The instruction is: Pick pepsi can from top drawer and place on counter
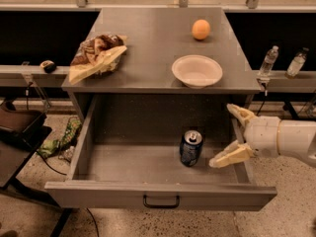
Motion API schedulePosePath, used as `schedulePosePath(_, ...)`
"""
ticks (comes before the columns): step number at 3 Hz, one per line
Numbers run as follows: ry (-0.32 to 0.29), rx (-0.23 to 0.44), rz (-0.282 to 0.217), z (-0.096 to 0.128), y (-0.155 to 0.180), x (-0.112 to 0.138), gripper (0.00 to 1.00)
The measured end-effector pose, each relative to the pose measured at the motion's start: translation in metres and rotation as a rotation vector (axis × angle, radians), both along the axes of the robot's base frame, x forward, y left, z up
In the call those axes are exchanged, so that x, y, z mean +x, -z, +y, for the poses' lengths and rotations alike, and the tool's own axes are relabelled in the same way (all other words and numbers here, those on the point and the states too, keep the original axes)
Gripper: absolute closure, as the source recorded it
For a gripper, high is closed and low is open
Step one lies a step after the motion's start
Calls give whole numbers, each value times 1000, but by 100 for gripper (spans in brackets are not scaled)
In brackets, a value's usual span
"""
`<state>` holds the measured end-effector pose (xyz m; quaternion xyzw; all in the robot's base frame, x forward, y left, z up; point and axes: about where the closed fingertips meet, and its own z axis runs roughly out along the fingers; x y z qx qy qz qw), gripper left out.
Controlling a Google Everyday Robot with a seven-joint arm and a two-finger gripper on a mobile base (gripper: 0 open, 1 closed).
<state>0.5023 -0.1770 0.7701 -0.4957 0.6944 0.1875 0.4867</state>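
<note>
The pepsi can (191, 148), dark blue with a silver top, stands upright in the open top drawer (160, 194), right of its middle. The counter (148, 38) is the grey tabletop above the drawer. My gripper (232, 135) comes in from the right over the drawer's right side. Its two cream fingers (230, 155) are spread wide apart, and nothing is between them. The nearer fingertip is a short way right of the can, not touching it.
On the counter lie a crumpled chip bag (96, 56) at the left, a white bowl (197, 70) at the right front and an orange (201, 29) at the back. Two plastic bottles (267, 62) stand on the right side ledge. Cables and a green object lie on the floor at left.
</note>
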Motion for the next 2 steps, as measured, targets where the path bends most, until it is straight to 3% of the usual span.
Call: schedulePosePath(2, -26, 49, 49, 25, 63, 24, 0)
